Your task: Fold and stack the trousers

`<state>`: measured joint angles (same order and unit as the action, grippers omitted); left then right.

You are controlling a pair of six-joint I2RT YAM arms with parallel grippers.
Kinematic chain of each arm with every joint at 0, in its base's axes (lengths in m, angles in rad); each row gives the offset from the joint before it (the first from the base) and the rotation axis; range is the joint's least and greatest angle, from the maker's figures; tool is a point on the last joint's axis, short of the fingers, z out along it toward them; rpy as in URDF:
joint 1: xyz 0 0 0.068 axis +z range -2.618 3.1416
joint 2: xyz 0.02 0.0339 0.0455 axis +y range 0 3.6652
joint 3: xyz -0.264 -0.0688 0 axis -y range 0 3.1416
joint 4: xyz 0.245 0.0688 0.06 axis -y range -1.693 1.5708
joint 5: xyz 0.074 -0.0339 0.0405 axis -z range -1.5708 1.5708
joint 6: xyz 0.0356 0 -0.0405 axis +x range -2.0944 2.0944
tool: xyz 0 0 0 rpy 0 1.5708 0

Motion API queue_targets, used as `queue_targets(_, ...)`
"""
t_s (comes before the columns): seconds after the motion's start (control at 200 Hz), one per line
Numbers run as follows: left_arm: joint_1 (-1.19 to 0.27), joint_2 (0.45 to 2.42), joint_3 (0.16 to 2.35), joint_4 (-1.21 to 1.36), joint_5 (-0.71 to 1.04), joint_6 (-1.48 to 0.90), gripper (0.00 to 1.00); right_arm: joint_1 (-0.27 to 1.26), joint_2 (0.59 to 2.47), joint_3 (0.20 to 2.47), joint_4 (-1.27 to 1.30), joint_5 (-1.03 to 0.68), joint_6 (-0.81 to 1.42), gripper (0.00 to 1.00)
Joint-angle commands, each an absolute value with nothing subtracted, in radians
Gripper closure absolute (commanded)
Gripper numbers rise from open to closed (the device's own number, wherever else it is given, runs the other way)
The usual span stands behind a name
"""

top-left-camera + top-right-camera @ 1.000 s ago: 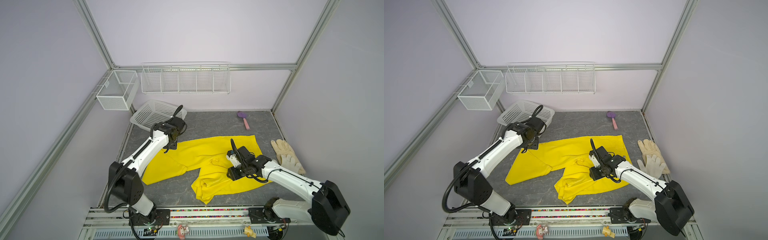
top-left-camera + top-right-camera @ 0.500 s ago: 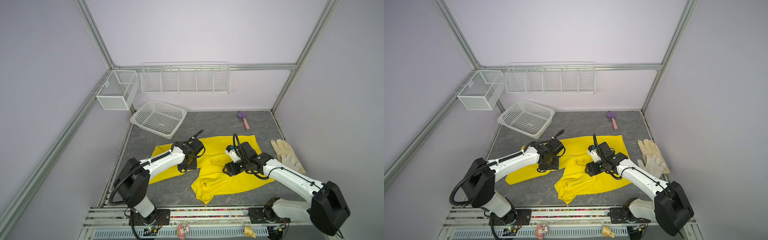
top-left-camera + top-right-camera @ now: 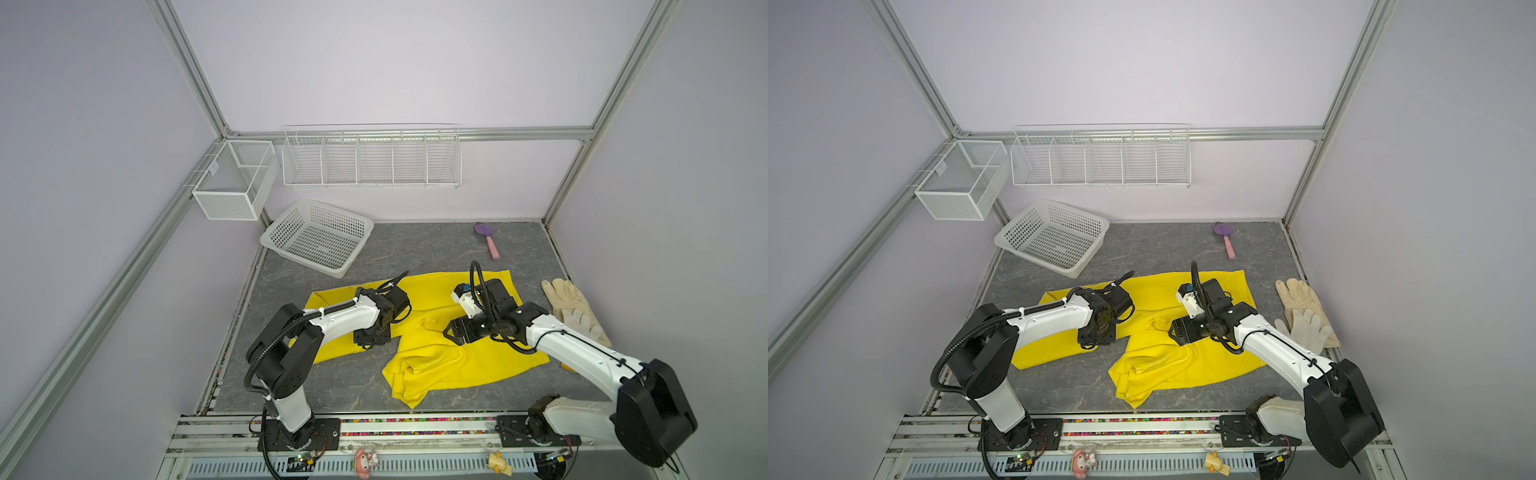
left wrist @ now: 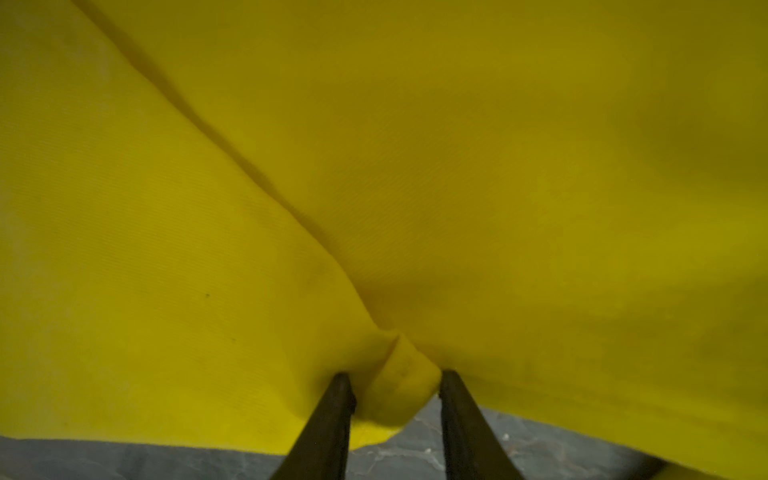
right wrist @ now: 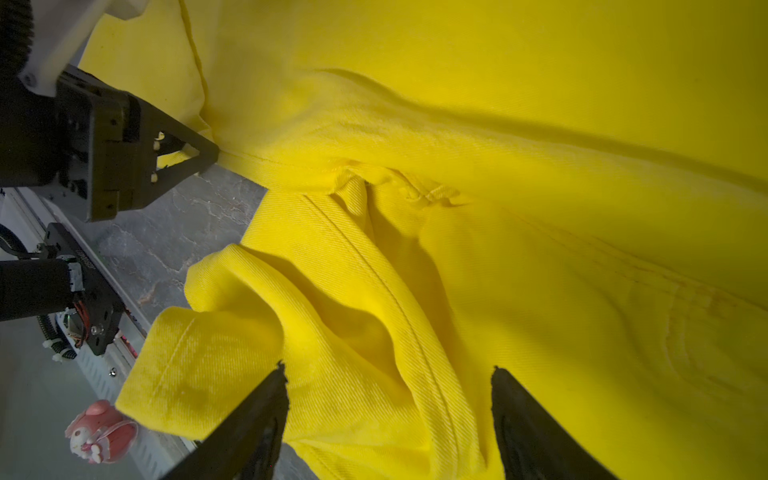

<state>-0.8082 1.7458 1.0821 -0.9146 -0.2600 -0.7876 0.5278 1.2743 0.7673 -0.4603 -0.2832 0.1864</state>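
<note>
On the table (image 3: 415,249), in a top view, the trousers (image 3: 453,361) lie spread, one leg stretched to the left, the other bunched toward the front middle. The left gripper (image 3: 371,340) sits at the inner edge of its leg; the right gripper (image 3: 452,332) hovers near the crotch. From the left wrist, the left gripper (image 4: 395,386) is almost closed, a ridge of cloth squeezed between its fingers (image 4: 328,419), I think to lift this edge for folding. From the right wrist, the right gripper (image 5: 388,370) stands wide open over wrinkled cloth, holding nothing.

2 white arms (image 3: 340,320), black joints (image 3: 652,407), ribbed cables (image 3: 270,337), dark gripper fingers (image 4: 328,419).
</note>
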Motion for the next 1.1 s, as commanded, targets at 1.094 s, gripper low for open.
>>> queue_targets(1.094,0.066,1.459,1.322,-1.185,-0.774,-0.206,1.00,0.427,1.571,0.739,-0.338,-0.027,0.354,0.22)
